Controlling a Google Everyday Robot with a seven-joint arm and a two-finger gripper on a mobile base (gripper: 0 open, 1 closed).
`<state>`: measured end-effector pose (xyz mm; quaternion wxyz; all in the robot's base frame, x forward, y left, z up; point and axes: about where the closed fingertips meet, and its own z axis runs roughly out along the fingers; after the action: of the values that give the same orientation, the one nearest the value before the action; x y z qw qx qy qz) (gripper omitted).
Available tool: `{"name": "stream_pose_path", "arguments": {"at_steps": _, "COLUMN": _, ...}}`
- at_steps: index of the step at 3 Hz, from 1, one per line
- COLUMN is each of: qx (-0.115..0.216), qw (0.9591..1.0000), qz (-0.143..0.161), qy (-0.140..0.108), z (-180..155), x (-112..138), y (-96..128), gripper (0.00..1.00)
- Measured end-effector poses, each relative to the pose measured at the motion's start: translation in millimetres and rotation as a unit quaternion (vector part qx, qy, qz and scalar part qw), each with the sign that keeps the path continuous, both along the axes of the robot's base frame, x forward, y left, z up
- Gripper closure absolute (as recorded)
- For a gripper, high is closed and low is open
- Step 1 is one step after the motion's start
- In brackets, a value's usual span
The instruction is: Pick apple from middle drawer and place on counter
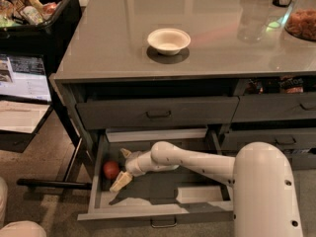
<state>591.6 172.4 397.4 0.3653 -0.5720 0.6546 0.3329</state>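
Observation:
The apple (111, 170) is small and red and lies in the left end of the open middle drawer (153, 214), close to its left wall. My gripper (122, 168) is inside the drawer just right of the apple, at the end of the white arm (197, 162) that reaches in from the lower right. It is open: one finger (126, 153) points up behind the apple and the other (120, 181) points down in front. The apple sits at the mouth of the fingers, not clasped. The grey counter (113, 48) lies above.
A cream-white bowl (169, 40) stands on the counter. A glass jar (301, 23) is at its right end. The shallower upper drawer (158, 113) sticks out slightly above the open one. A black bin of snacks (34, 9) stands at left, and a black bar (54, 184) lies on the floor.

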Motion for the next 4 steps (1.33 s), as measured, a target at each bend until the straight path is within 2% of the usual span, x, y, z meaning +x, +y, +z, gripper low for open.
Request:
{"name": "stream_pose_path", "arguments": {"at_steps": 1, "qx": 0.0, "qw": 1.0, "qz": 0.002, "qy": 0.006, "z": -10.0, "x": -7.9, "y": 2.6, "gripper": 0.0}}
{"name": "stream_pose_path", "arguments": {"at_steps": 2, "qx": 0.008, "qw": 0.9998, "qz": 0.008, "qy": 0.015, "z": -19.5, "x": -16.3, "y": 17.1, "gripper": 0.19}}
{"name": "stream_pose_path", "arguments": {"at_steps": 3, "qx": 0.017, "qw": 0.9995, "qz": 0.016, "qy": 0.022, "z": -24.8, "x": -22.2, "y": 31.4, "gripper": 0.42}}
{"name": "stream_pose_path", "arguments": {"at_steps": 4, "qx": 0.026, "qw": 0.9993, "qz": 0.015, "qy": 0.021, "z": -23.2, "x": -22.7, "y": 34.7, "gripper": 0.65}}
